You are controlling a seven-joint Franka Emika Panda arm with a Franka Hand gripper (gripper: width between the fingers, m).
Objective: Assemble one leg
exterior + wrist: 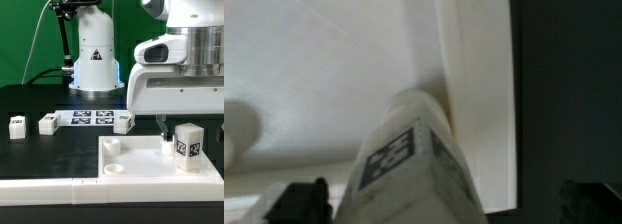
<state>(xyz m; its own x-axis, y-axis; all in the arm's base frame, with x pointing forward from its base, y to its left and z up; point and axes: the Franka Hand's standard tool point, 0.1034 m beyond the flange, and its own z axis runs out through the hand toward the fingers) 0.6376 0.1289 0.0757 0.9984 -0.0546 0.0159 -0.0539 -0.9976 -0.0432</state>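
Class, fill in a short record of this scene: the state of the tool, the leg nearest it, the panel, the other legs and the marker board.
tool: open, fingers spread either side of the leg, not touching it
leg: stands on the panel, tag facing the exterior view; seated in a socket or not, cannot tell
panel: large, flat, white, round sockets at its corners
other legs: three, loose on the black table
marker board: flat on the table, among the other legs
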